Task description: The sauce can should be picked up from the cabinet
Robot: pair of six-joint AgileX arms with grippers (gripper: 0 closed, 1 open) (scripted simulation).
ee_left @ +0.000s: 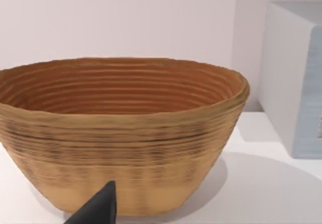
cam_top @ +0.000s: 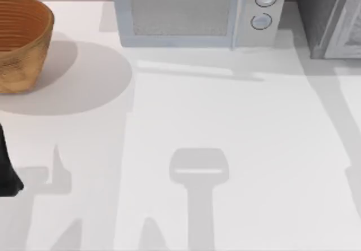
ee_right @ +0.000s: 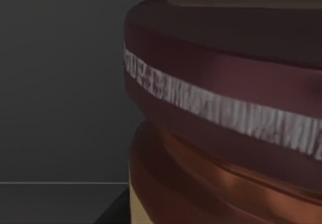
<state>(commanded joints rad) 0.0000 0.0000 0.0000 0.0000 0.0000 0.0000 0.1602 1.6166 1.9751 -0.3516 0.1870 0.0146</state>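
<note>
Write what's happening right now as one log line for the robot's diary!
stage: reaching for sauce can | right wrist camera: close up to can, dark cabinet wall behind | left gripper: parked facing basket | can: not lifted yet

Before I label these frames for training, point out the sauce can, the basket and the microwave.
sauce can [ee_right: 226,108]: right wrist view, on the pale band around its maroon top.
basket [ee_left: 121,148]: left wrist view, on its woven outer wall.
microwave [cam_top: 180,11]: top view, on its door window.
</note>
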